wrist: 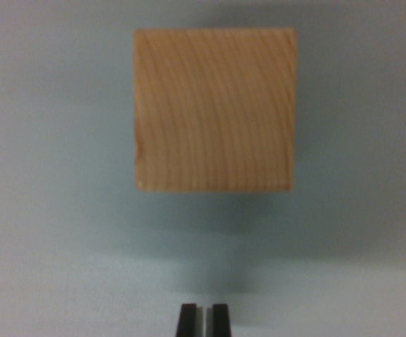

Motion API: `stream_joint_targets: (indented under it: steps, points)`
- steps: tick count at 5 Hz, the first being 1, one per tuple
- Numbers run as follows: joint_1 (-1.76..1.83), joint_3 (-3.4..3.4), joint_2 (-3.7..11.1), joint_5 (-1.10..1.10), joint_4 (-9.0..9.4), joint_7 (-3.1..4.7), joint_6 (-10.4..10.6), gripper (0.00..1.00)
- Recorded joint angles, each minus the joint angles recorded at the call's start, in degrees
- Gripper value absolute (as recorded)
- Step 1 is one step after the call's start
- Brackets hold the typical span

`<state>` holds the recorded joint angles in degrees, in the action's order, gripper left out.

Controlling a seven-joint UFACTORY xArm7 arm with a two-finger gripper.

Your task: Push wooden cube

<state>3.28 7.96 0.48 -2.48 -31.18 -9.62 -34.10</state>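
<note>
Your wrist view looks straight down on a pale, square-faced wooden cube with curved grain lines (pixel 214 110), resting on a plain light grey-blue bench (pixel 48 210). Your gripper (pixel 203 319) sits at the bottom edge, its two black fingertips (pixel 187 319) drawn almost together with only a thin slit between them, holding nothing. The cube lies ahead of the gripper, apart from it, with bare bench between, casting a soft shadow.
</note>
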Motion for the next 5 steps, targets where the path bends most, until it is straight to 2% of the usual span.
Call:
stream_joint_targets:
  steps: [1, 2, 3, 4, 5]
  points:
    - [0.0, 0.0, 0.0, 0.0, 0.0, 0.0, 0.0, 1.0]
    - [-0.06, -0.16, 1.41, 0.27, -1.94, 0.01, -0.54, 1.0]
    - [-0.06, -0.16, 1.41, 0.27, -1.94, 0.01, -0.54, 1.0]
    - [-0.12, -0.33, 2.97, 0.58, -4.07, 0.02, -1.13, 1.0]
    - [-0.12, -0.33, 2.97, 0.58, -4.07, 0.02, -1.13, 1.0]
